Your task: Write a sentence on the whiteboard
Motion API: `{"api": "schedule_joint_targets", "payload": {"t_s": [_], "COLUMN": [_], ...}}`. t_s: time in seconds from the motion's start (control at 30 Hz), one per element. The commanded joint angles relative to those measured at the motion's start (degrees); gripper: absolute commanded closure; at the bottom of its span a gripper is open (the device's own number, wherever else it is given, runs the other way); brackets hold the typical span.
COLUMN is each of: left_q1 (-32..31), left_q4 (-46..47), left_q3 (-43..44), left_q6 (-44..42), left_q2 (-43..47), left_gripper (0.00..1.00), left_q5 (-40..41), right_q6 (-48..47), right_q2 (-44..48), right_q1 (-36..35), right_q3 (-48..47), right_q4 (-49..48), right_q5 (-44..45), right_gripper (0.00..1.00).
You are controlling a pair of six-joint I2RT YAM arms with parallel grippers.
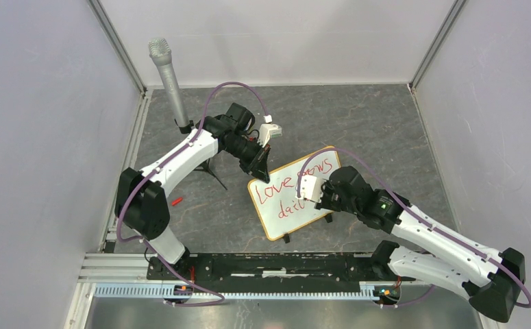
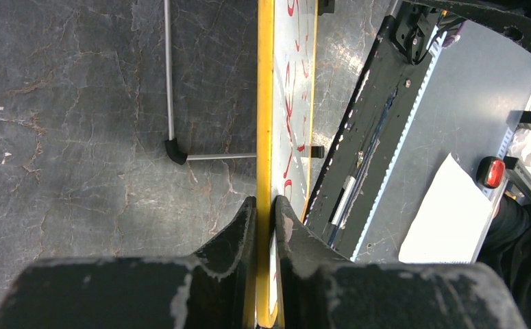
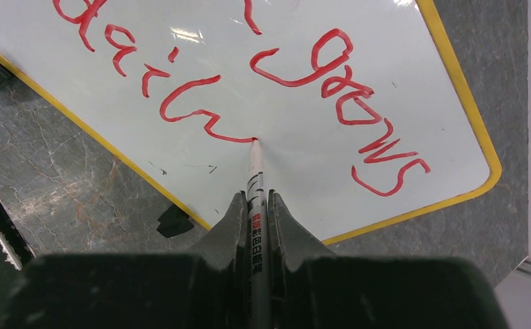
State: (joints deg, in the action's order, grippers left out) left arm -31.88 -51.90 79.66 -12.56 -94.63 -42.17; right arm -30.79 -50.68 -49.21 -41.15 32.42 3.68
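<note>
The whiteboard (image 1: 288, 221), glossy, yellow-rimmed and round-cornered, is tilted face up, clamped in the left gripper (image 2: 266, 202). The right gripper (image 3: 255, 197) pinches a marker (image 3: 255, 171), its tip touching the red cursive sentence (image 1: 291, 188) just ahead.

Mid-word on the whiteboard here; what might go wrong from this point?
1. The left gripper pinches the whiteboard only by its thin frame edge; pressure from the marker might twist or slip the board, skewing the sentence.
2. The right gripper holds the marker with its tip pressed on the board; it might slide in that grip, breaking the stroke.
</note>
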Motion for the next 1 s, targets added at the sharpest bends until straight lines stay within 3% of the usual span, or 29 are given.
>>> {"api": "schedule_joint_targets", "payload": {"t_s": [0.0, 0.63, 0.97], "left_q1": [-1.05, -1.01, -1.03], "left_q4": [-2.29, -2.10, -1.54], "left_q3": [-0.10, -0.28, -0.82], "left_q6": [-3.13, -3.69, -3.70], "left_q2": [-1.46, -2.18, -2.46], "left_gripper": [0.98, 0.98, 0.98], "left_q5": [-0.54, -0.54, -0.54], "right_q6": [-0.66, -4.26, -2.78], "right_q2": [-0.11, -3.86, -6.50], "right_q1": [0.41, 0.27, -0.53], "right_q3": [-0.47, 2.43, 2.14], "right_q4": [-1.95, 3.60, -0.87], "right_q5": [-0.56, -7.18, -9.27], "right_gripper": [1.00, 1.00, 1.00]}}
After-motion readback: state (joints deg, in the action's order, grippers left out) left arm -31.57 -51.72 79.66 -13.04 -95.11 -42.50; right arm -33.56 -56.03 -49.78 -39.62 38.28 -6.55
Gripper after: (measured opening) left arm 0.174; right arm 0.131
